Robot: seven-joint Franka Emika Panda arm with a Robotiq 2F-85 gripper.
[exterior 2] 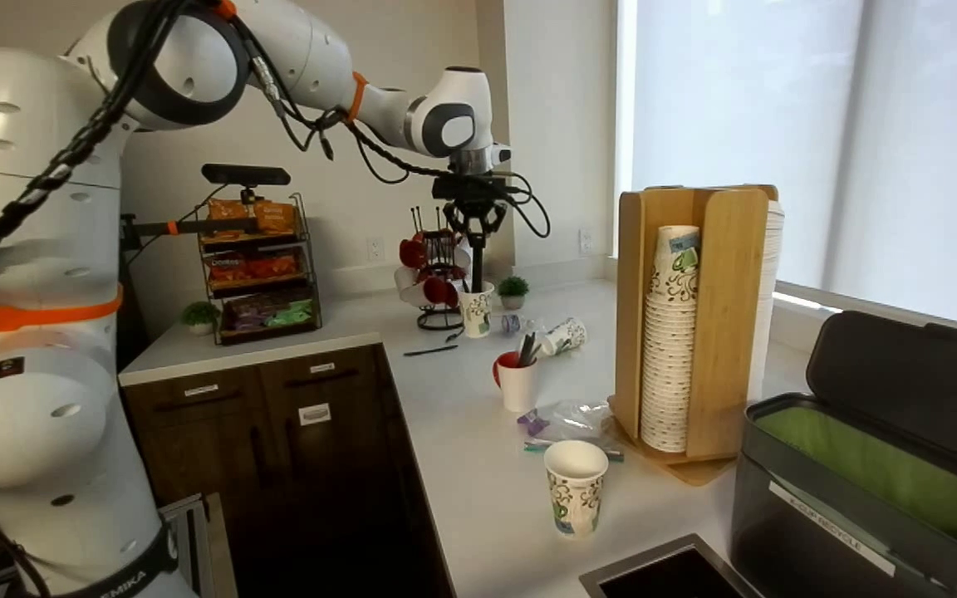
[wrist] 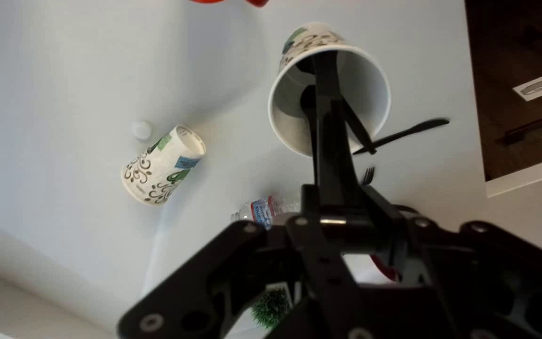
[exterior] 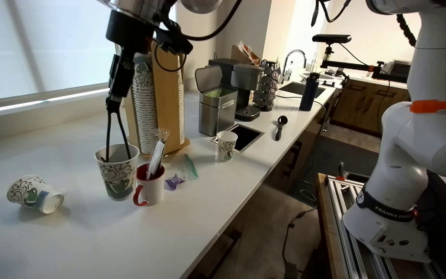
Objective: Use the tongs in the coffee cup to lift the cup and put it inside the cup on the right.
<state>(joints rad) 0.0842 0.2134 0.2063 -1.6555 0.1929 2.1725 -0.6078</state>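
Observation:
My gripper [exterior: 114, 101] is shut on the top of black tongs [exterior: 121, 126]. The tongs hang down with both arms inside a patterned paper coffee cup [exterior: 117, 180], spread apart. This cup is upright; whether it touches the counter is hard to tell. In the wrist view the tongs [wrist: 331, 155] reach into the cup [wrist: 282, 101], and a dark strip sticks over its rim. A second paper cup [exterior: 227, 146] stands upright and open near the counter's inset bin; it also shows in an exterior view [exterior 2: 576, 490]. A third paper cup [exterior: 33, 193] lies on its side.
A white-and-red mug [exterior: 154, 192] with wrapped utensils stands close beside the cup. A wooden cup dispenser [exterior: 168, 104], plastic bag [exterior 2: 574, 419], metal bin [exterior: 218, 106] and mug rack [exterior 2: 437, 274] are around. A black knife [wrist: 402, 134] and bottle [wrist: 262, 211] lie near the cup.

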